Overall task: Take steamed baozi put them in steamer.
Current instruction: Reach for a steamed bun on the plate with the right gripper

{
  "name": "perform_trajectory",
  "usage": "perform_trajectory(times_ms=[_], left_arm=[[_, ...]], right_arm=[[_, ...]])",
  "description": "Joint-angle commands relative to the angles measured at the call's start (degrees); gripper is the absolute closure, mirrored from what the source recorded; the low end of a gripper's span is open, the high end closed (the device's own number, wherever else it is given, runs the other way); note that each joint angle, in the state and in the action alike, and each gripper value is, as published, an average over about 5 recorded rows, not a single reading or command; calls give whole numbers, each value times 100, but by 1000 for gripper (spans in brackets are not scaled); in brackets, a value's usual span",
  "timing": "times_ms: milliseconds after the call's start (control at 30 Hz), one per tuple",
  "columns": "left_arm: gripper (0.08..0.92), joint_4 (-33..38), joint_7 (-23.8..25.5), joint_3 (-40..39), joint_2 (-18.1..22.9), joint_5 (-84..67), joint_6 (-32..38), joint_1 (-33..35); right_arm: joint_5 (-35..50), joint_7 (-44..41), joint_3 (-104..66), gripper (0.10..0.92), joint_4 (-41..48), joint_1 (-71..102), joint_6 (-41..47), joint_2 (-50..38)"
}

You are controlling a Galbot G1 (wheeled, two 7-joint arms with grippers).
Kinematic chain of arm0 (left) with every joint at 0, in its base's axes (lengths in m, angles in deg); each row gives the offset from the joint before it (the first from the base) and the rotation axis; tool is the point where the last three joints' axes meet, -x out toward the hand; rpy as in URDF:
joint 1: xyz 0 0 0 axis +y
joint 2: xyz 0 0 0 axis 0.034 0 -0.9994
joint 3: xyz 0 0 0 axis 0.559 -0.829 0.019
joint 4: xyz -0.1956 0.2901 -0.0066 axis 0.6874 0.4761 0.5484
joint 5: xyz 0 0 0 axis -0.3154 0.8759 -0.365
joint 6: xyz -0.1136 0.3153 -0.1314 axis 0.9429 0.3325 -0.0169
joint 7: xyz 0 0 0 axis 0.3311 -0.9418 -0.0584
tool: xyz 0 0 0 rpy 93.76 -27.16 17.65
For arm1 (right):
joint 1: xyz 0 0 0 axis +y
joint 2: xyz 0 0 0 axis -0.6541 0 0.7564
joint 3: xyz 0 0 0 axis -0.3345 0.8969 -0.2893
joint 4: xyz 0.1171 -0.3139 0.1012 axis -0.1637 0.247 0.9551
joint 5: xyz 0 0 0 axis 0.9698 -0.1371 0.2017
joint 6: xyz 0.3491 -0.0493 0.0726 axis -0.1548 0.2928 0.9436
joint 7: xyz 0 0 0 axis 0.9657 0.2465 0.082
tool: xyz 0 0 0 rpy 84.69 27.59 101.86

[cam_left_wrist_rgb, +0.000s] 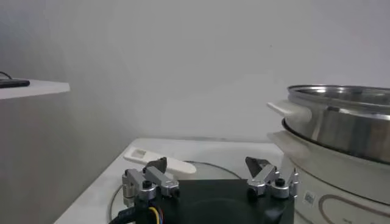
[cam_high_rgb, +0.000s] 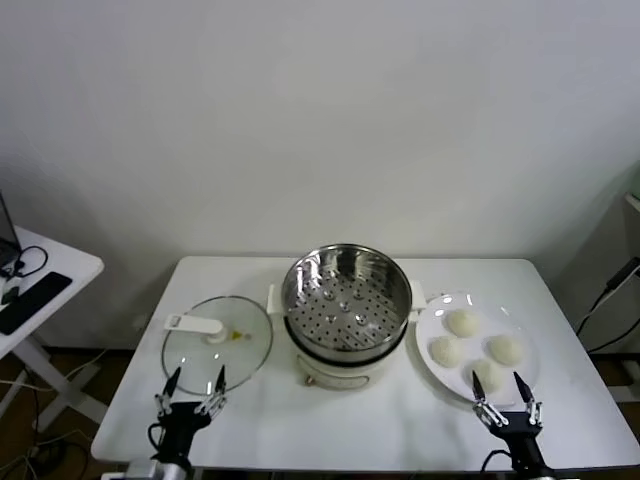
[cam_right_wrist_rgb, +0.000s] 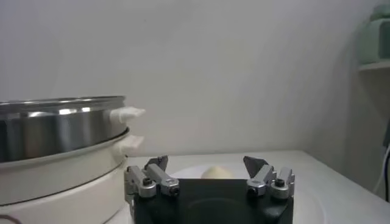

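**A:** Where are the buns, and which arm sits closer to them?

**B:** Four steamed baozi lie on a white plate at the right side of the white table. The right gripper hangs at the table's near edge, right beside the plate's near rim, with the nearest bun just beyond its fingertips. The left gripper sits at the near left, beside a glass lid, well apart from the plate. So, as I judge it, the right arm is the one placed to reach.

**A:** Are the claws holding anything?

**B:** No. Both are spread wide with nothing between the fingers. In the right wrist view the right gripper shows its two fingers parted, and one bun sits straight ahead, framed in the gap.

**A:** And the steamer?

**B:** The steamer stands at the table's centre, between lid and plate, its perforated floor bare. From the right gripper it lies toward the robot's left and a little farther back.

**A:** What does the coming move turn on?

**B:** Likely a short reach forward onto the nearest bun; being round, it has no long axis to line up with. Then a lift over the steel rim, which stands well above the plate.
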Motion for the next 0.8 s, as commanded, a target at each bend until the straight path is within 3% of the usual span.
perform_trajectory(times_ms=[33, 267, 467, 633, 800], left_arm=[[177, -12, -17, 24, -49, -19, 42, 4], [177, 7, -19, 5, -85, -73, 74, 17], [177, 24, -5, -31, -112, -33, 128, 8], [177, 4, 4, -47, -128, 0, 183, 2], [177, -32, 7, -57, -153, 60, 220, -7]], right_arm=[[23, 50, -476, 203, -55, -1191, 2003, -857], [269, -698, 130, 203, 556, -2795, 3359, -1947], [-654, -1878, 1096, 203, 906, -3908, 3980, -3052], [-1676, -2910, 1995, 203, 1301, -4873, 3968, -3679], [-2669, -4240, 3175, 203, 1911, -5987, 3200, -4204]])
